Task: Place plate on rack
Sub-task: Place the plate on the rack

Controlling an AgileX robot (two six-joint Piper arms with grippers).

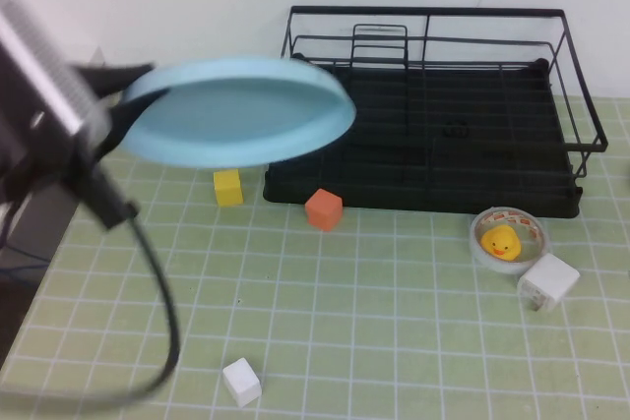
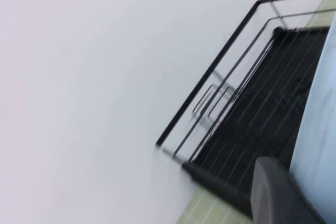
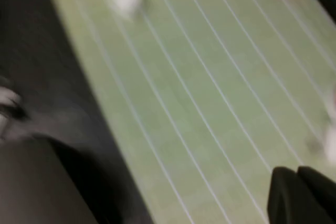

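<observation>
White cube (image 1: 241,382) nearest on bench (image 1: 394,341). Left end effector (image 1: 126,105) grips plate (image 1: 241,110) by its rim, aloft — overlapping the rack's (image 1: 433,135) near-left corner. Right end effector (image 3: 299,195): fingers together, empty, high over bench.

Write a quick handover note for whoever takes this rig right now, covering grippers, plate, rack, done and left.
Left gripper: shut on the light-blue plate, held in the air by its left edge, near the black wire dish rack's left end.
Right gripper: fingers look closed, holding nothing, over the green mat; out of the high view.
Done: plate lifted.
Left: carry it over the rack, set it in, release.
</observation>
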